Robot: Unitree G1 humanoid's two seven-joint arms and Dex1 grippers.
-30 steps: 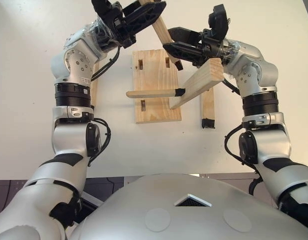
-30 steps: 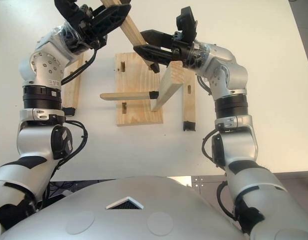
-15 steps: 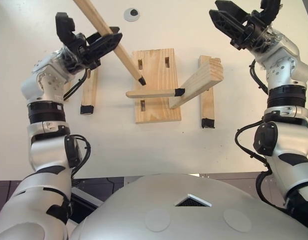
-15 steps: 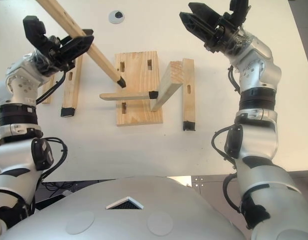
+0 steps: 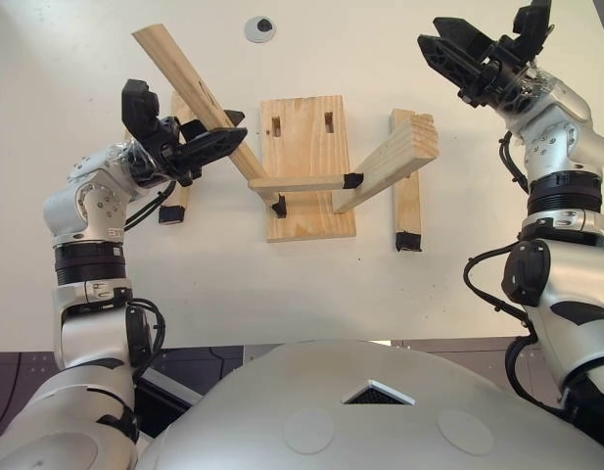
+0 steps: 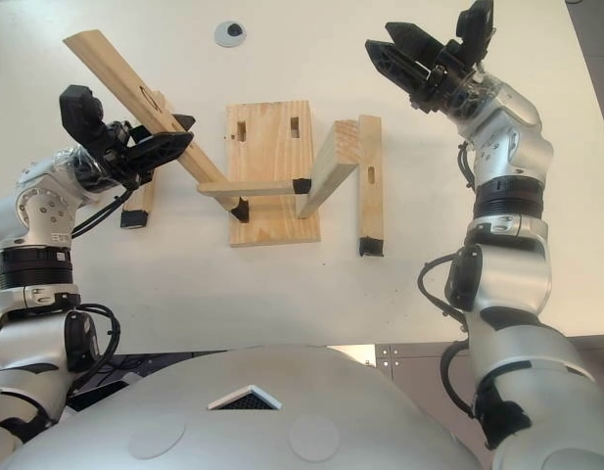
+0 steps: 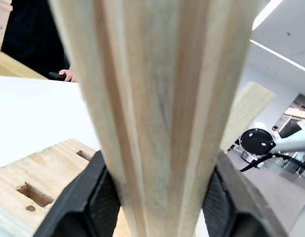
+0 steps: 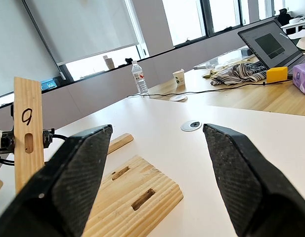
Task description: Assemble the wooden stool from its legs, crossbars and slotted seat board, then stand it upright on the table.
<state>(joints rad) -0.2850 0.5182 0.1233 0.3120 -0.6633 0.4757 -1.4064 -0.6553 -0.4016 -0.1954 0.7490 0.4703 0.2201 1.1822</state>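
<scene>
Black-fingered, clamping tight on a tilted wooden leg [image 5: 184, 73] with the left gripper [image 5: 209, 147], holding its black-capped foot down at the slotted seat board's [image 5: 306, 147] near-left slot, beside the crossbar [image 5: 297, 182]. Hovering the right gripper [image 5: 478, 34], fingers spread wide apart, over the table's [image 5: 478, 255] far right. Seeing a second leg [image 5: 394, 162] standing in the board's near-right slot, and a third leg [image 5: 407, 211] lying just right of the board.

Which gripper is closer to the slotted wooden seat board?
Left. The left gripper, just left of the seat board, clamps a wooden leg reaching it; the open right gripper hangs beyond its far-right corner.
</scene>
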